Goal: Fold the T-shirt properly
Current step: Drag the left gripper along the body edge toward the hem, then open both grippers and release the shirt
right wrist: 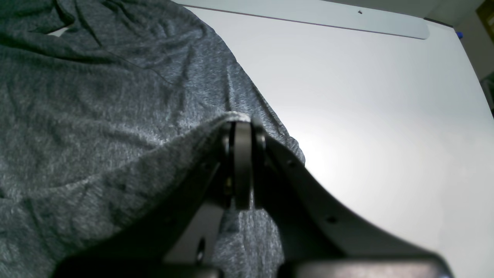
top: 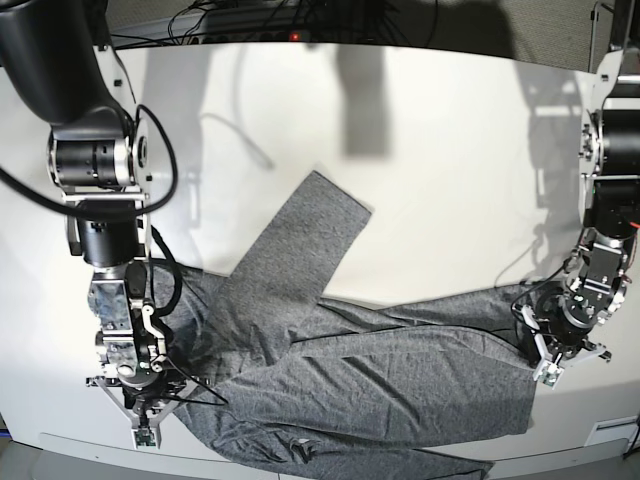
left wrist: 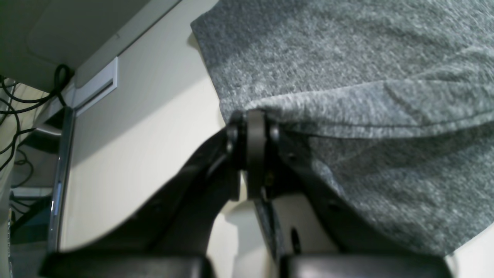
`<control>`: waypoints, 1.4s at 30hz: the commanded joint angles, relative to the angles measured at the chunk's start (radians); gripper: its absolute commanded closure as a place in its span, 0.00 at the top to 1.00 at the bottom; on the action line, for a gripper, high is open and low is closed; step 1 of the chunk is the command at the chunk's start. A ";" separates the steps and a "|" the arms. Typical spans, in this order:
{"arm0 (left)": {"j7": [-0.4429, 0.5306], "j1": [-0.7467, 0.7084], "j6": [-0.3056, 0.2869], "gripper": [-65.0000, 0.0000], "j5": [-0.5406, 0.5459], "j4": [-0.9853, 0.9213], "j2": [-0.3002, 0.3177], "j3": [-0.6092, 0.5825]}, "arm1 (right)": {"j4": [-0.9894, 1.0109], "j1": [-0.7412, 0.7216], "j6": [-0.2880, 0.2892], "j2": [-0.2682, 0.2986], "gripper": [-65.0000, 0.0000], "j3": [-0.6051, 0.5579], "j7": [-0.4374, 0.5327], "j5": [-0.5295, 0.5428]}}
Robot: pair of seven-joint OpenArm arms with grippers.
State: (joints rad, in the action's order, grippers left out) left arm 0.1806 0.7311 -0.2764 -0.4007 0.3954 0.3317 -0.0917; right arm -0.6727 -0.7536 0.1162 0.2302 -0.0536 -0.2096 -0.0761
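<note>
One T-shirt [top: 350,375] is lying wrinkled across the lower half of the base view on your white surface [top: 450,150], with one sleeve reaching up toward the frame's centre. Two end effectors are working it. Your left end effector [left wrist: 252,119], at the lower right of the base view, is pinching a fold of the grey fabric between closed jaws. Your right end effector [right wrist: 242,125], at the lower left, is likewise clamping a raised ridge of the cloth.
</note>
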 commanded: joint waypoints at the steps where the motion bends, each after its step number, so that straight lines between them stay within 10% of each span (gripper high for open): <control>1: 0.026 0.033 0.011 0.00 0.008 0.014 0.010 0.005 | -0.016 -0.043 -0.011 0.008 0.00 0.002 0.030 0.000; 9: 0.026 0.034 0.011 0.00 0.008 0.014 0.010 0.005 | -0.016 -0.043 -0.011 0.008 0.45 0.002 0.075 -0.117; 19: 0.027 0.034 0.011 0.00 0.008 0.014 0.010 0.005 | -0.016 -0.044 -0.009 0.014 0.46 0.002 0.072 -0.129; 25: 0.027 0.032 0.011 0.00 0.008 0.014 0.012 0.005 | -0.016 -0.048 0.229 0.034 0.46 0.001 -0.079 0.045; 31: 0.026 0.031 0.010 0.00 0.008 0.014 0.013 0.005 | -0.016 -0.050 0.013 0.038 0.46 0.059 0.022 0.084; 42: 0.056 0.039 0.011 0.00 0.008 0.014 0.013 0.005 | -0.016 -0.043 0.048 0.039 0.46 0.132 -0.058 0.097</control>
State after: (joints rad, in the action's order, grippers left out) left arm 0.2100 0.7319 -0.2768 -0.4007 0.3954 0.3321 -0.0914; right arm -0.6712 -0.7563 0.1589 0.2607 0.0757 -0.2863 0.0124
